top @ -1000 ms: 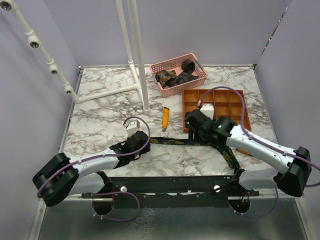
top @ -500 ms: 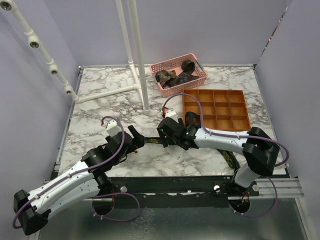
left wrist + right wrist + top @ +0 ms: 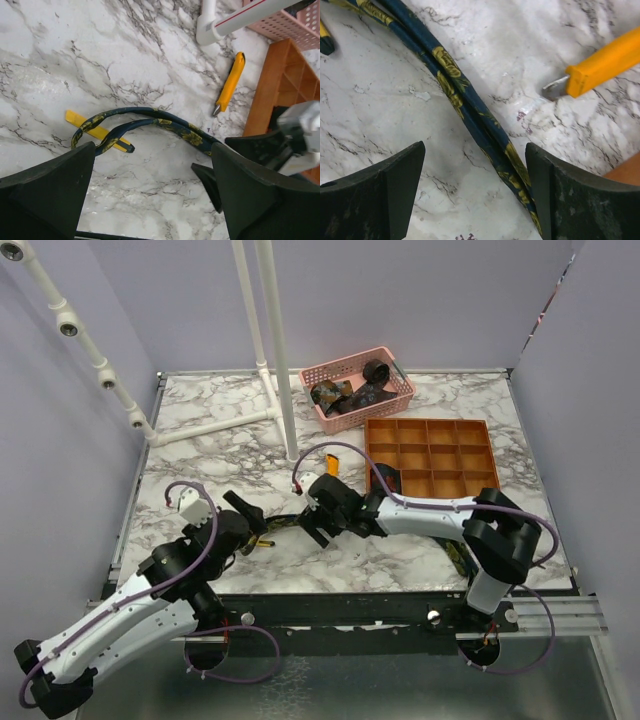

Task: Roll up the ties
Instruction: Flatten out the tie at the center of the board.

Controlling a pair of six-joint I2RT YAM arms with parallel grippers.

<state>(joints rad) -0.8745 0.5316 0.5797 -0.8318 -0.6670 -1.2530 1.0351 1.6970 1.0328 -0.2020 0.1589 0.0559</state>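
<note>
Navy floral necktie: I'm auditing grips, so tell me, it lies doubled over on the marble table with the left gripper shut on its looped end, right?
No. The left gripper is open, its jaws spread wide by the looped end and gripping nothing, as the left wrist view shows. The navy floral necktie does lie doubled over on the marble table.

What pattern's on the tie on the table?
The tie is navy with a yellow-green floral print; clearest in the right wrist view.
</note>
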